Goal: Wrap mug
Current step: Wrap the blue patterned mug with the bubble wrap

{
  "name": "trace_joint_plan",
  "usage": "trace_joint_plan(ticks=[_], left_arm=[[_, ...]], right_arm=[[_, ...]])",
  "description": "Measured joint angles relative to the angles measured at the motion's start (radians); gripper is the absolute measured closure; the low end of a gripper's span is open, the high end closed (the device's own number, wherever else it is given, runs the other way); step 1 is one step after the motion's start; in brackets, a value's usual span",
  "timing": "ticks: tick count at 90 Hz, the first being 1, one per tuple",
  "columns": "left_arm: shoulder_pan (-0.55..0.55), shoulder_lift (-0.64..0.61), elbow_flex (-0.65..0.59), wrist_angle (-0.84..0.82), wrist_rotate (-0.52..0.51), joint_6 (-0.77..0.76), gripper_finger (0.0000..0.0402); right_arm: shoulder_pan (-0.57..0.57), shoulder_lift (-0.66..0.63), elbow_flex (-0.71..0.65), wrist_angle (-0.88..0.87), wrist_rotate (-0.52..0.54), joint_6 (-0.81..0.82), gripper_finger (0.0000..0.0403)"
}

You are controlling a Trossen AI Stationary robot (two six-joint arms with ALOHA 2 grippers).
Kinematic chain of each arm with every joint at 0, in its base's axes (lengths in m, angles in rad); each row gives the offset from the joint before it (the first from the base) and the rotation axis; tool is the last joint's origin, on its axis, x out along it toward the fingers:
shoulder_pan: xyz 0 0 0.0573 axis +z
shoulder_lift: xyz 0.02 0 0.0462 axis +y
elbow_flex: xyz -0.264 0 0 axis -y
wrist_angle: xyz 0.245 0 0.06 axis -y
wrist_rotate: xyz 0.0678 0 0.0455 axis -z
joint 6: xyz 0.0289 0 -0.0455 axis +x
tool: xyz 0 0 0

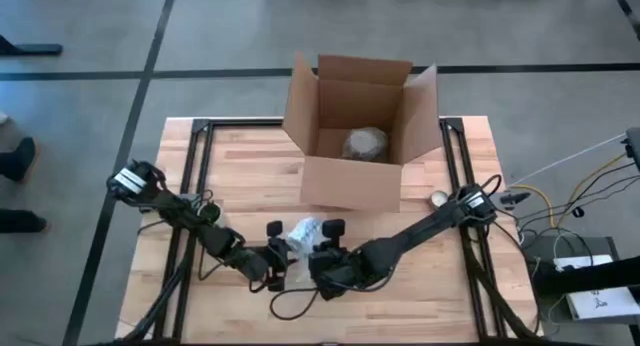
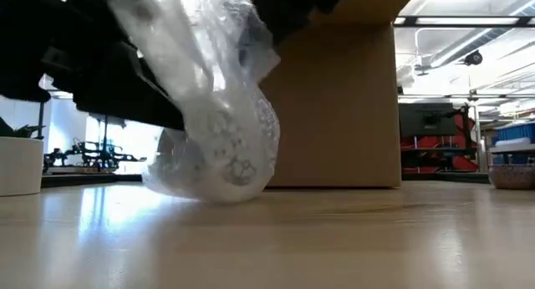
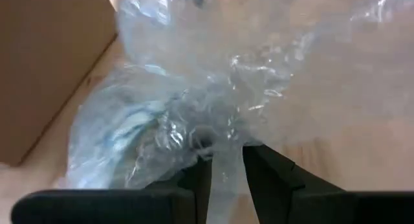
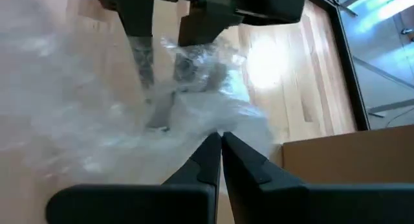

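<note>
From above, the bubble-wrap bundle (image 1: 303,234) sits near the worktop's (image 1: 250,166) front edge, about midway along it, wedged between the two arms; whether the mug is inside cannot be made out from here. The left claw (image 1: 277,256) comes at it from the left, the right claw (image 1: 322,254) from the right. Behind, at the back edge, the open cardboard box (image 1: 357,131) holds one grey wrapped lump (image 1: 365,144). A small round dish (image 1: 438,198) lies just beside the box's right front corner.

Down at worktop level, the bundle (image 2: 219,130) touches the wood at its bottom, its top pulled up and cut off by dark arm parts; the box wall (image 2: 334,105) fills the space behind.

Left wrist: the left claw's fingers (image 3: 197,179) stand slightly apart, clamped on a twist of wrap (image 3: 223,130); something pale blue shows blurred through the plastic.

Right wrist: the right claw's fingertips (image 4: 210,153) are pressed together on the wrap's edge (image 4: 194,114), with the other claw gripping it opposite.
</note>
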Motion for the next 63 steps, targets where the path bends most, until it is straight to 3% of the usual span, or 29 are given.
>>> trace_joint_plan(ticks=[18,38,63], left_arm=[[0.003,-0.002,0.001,0.011,-0.028,-0.001,0.0326],[0.008,-0.004,0.001,0.029,-0.055,-0.002,0.0326],[0.008,-0.005,0.005,0.036,-0.053,-0.006,0.0326]], right_arm=[[-0.002,0.000,0.000,0.002,-0.045,-0.001,0.0403],[-0.011,0.000,-0.038,0.148,-0.219,-0.035,0.0403],[-0.049,0.001,-0.105,0.269,-0.221,0.006,0.0403]])
